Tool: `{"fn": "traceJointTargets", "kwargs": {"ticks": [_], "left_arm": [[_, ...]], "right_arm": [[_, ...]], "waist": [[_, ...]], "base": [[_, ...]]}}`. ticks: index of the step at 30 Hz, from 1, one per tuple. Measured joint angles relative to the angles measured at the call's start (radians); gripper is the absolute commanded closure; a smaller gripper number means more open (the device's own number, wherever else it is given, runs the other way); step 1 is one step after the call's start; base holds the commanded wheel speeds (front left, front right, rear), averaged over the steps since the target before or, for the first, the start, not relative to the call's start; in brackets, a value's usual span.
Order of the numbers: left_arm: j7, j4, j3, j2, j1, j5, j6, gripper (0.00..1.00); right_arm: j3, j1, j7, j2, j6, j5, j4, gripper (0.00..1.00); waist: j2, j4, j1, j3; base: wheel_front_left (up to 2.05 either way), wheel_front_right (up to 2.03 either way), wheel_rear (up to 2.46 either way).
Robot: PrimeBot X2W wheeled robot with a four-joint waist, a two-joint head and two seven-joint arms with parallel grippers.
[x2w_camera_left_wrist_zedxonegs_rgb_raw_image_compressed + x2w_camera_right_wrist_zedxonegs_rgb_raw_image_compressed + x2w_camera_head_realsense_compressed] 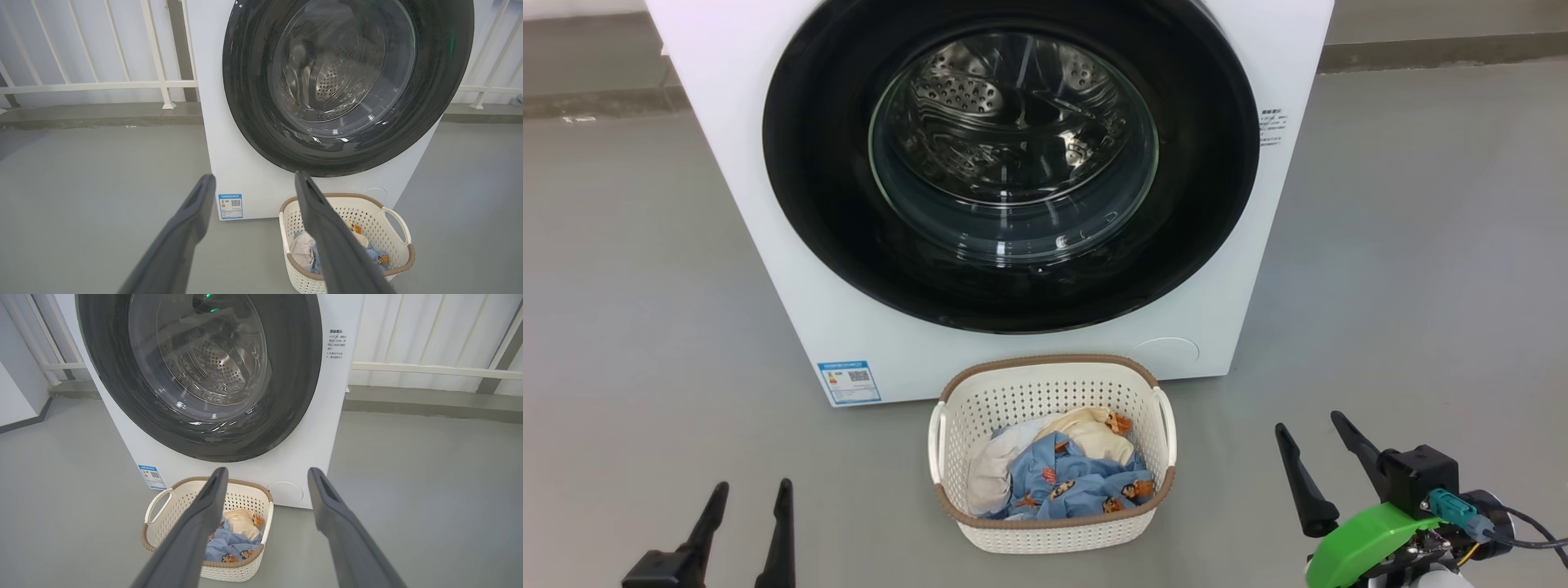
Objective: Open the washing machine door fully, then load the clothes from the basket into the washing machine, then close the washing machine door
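Ahead of my black left claw [753, 484] and right claw [1308, 420], the washing machine [890, 359] is white, its door [825, 204] glossy black round clear glass, with a blue label [849, 381] low on the front. Between the claws the basket [1045, 535] is cream-white, dotted all over with small holes and banded brown, and the clothes [1078, 482] in it are light blue with orange-brown cartoon prints, plus cream and white pieces.

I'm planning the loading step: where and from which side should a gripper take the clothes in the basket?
Probably pinch the raised folds of the light blue garment on top of the clothes, coming straight down from above. The basket walls them in on every side, so only its open top gives access.
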Motion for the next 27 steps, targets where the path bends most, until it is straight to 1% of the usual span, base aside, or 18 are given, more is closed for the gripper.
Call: {"fn": "traceJointTargets", "kwargs": {"ticks": [3,10,19,27], "left_arm": [[-0.001,0.003,0.006,-0.003,0.0,0.019,0.0,0.0],[-0.001,0.008,0.02,-0.009,0.0,0.02,0.001,0.0],[-0.001,0.014,0.047,-0.015,0.0,0.027,0.023,0.0],[-0.001,0.014,0.055,-0.022,0.0,0.027,0.027,0.0]], "right_arm": [[-0.01,0.0,-0.004,0.003,0.0,-0.014,0.0,0.0],[-0.06,0.0,-0.004,0.018,0.0,-0.035,0.0,0.0],[-0.127,0.001,-0.009,0.031,0.0,-0.058,-0.007,0.0],[-0.134,0.003,-0.009,0.035,0.0,-0.058,-0.015,0.0]], "waist": [[0.0,0.002,0.0,0.0],[0.0,0.005,0.0,0.002],[0.0001,0.001,0.0,0.001],[0.0,0.004,0.0,-0.001]], "base": [[0.0,0.0,0.0],[0.0,0.0,0.0],[0.0,0.0,0.0],[0.0,0.0,0.0]]}}
